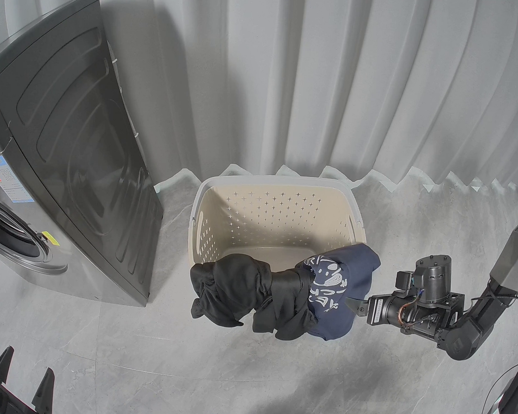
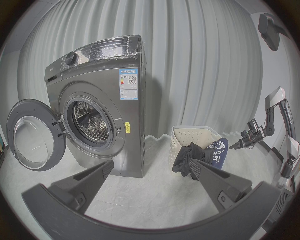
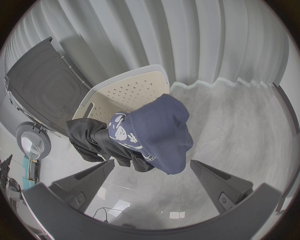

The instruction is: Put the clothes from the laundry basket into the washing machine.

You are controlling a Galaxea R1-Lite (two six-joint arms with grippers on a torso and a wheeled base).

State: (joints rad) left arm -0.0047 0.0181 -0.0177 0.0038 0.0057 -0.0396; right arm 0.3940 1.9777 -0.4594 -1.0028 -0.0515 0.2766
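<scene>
Head view: the right gripper (image 1: pixel 352 305) sits low, just beside the navy-blue cloth garment with white print (image 1: pixel 338 286). Its fingers are spread wide and hold nothing. The right wrist view confirms this, with the cloth lying ahead of the fingers, not between them. The left gripper (image 1: pixel 28 359) is well apart from the work, higher than the right one, likewise spread and empty.

Task items: the navy garment hangs over the near right corner of the cream perforated plastic laundry basket (image 1: pixel 277 180). A crumpled black cloth garment (image 1: pixel 236 288) hangs over the near rim beside it. The two touch and appear to overlap where they meet.

Risks, as judged:
1. Overlap: lifting the navy piece may drag the black one off the rim onto the grey tiled floor (image 1: pixel 208 372).
2. The basket looks light, so a sideways pull on cloth hooked over its rim could tip or slide it.
3. A pinch on one loose outer fold could slip under the garment's weight.
4. Hanging cloth may trail on the floor during the carry.

Surroundings: the dark grey front-loading washing machine (image 1: pixel 75 153) stands to the left with its side panel towards the basket. Its drum opening (image 2: pixel 90 123) faces away from the basket, so the route must round the front corner. The round door (image 2: pixel 34 134) is swung fully open, clear of the mouth but beside the approach. A pale pleated curtain (image 1: pixel 331 77) hangs behind and obstructs nothing.
</scene>
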